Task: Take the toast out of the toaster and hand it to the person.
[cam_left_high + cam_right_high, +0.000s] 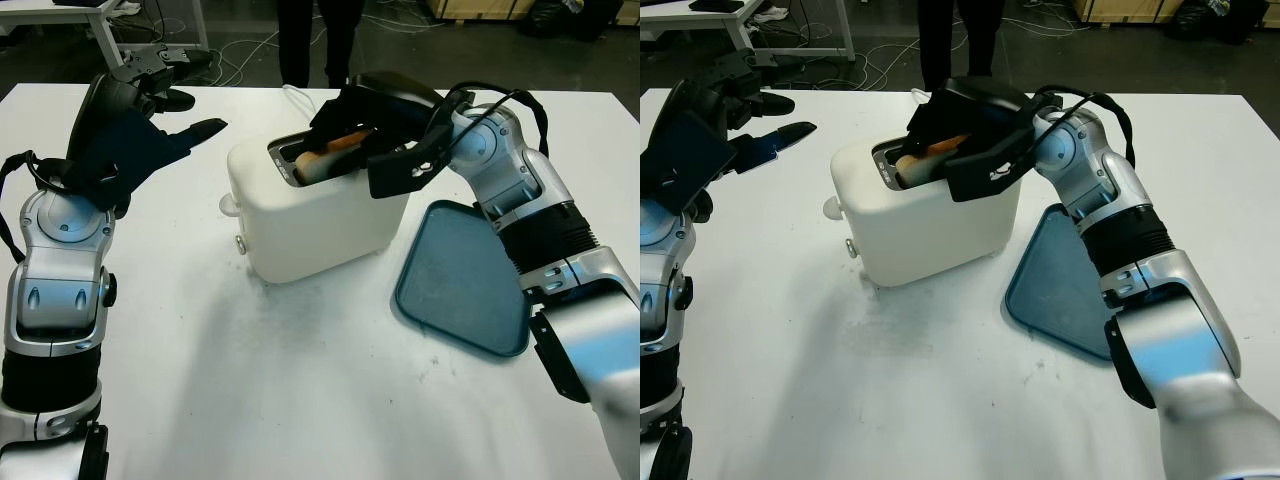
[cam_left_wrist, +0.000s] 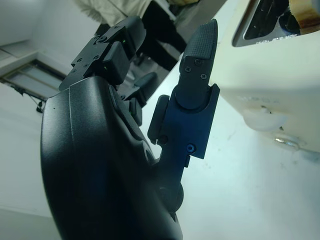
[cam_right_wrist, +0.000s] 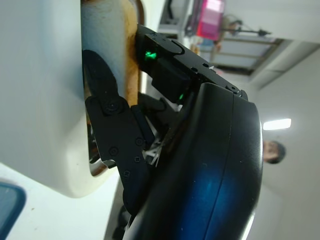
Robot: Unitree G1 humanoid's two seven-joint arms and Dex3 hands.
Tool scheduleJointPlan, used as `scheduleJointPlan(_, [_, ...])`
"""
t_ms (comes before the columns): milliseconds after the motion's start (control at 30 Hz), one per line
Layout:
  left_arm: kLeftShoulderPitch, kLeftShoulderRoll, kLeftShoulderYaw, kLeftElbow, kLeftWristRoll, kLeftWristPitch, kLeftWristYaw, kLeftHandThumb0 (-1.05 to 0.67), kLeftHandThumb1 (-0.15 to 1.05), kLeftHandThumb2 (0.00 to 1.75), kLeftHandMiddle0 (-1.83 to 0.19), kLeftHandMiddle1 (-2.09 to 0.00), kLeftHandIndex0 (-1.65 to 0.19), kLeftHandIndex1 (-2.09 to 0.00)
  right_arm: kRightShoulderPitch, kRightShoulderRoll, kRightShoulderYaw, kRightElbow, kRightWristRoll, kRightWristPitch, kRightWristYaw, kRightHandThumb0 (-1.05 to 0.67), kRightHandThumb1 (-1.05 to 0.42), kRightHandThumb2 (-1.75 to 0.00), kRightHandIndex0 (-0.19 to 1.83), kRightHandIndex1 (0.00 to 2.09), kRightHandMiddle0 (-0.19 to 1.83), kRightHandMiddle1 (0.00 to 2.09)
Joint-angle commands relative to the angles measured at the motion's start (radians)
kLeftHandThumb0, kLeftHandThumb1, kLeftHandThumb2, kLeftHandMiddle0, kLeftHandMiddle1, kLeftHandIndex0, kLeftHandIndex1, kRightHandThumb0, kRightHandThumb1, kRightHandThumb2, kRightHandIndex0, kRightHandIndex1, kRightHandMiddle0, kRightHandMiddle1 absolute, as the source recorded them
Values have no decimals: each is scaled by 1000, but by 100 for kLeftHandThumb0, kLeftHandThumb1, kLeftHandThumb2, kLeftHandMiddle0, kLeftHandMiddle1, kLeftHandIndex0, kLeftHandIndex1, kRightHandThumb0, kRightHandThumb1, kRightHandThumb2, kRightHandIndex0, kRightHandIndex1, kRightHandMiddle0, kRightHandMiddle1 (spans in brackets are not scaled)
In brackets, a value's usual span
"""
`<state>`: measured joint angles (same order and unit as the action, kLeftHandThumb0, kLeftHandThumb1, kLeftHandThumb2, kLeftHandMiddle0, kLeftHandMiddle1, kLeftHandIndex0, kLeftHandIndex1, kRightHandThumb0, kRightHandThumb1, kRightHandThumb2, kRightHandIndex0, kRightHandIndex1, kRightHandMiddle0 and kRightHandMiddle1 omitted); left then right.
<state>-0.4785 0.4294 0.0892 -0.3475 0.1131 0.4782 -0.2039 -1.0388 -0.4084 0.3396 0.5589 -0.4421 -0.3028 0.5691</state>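
Toast (image 1: 328,152): we log it lying in the slot of the toaster (image 1: 318,215), its browned top edge showing above the opening. Not yet lifted out.

Right robot hand (image 1: 385,150): we find it at the slot over the toaster's top, fingers (image 3: 117,132) reaching down beside the toast. The right wrist view puts a finger pad against the slice, but we cannot tell whether the hold has closed; we enter it as at the toast, grip unconfirmed.

Toaster: white, standing near the middle of the counter (image 1: 300,380), slot facing up.

Left robot hand (image 1: 135,120): raised beside the toaster on our left, apart from it, open and holding nothing.

Tray (image 1: 465,285): blue, lying on the counter just beside the toaster on our right, under the right arm.

Person (image 1: 318,40): legs in dark clothing standing beyond the counter's far edge, behind the toaster.

Progress, in our judgement: early. The reach to the toast is made. Left to do: secure the slice, draw it up out of the slot, carry it across the far edge and give it to the person.
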Motion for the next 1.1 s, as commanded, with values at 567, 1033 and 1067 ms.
scheduleJointPlan(567, [5, -5, 3, -6, 0, 2, 3, -52, 92, 9, -18, -90, -39, -39, -21, -89, 145, 51, -208, -199, -175, -61, -91, -23, 110, 174, 83, 169])
scheduleJointPlan(1033, [5, -13, 5, -6, -1, 6, 6, -51, 92, 9, -19, -89, -39, -38, -80, -80, 84, 150, -204, -267, -383, -46, -92, -34, 110, 175, 83, 175])
scheduleJointPlan(1067, [4, -12, 4, -7, 0, 7, 6, -51, 92, 9, -19, -89, -39, -38, -88, -80, 80, 154, -204, -260, -387, -46, -92, -34, 110, 175, 82, 175])
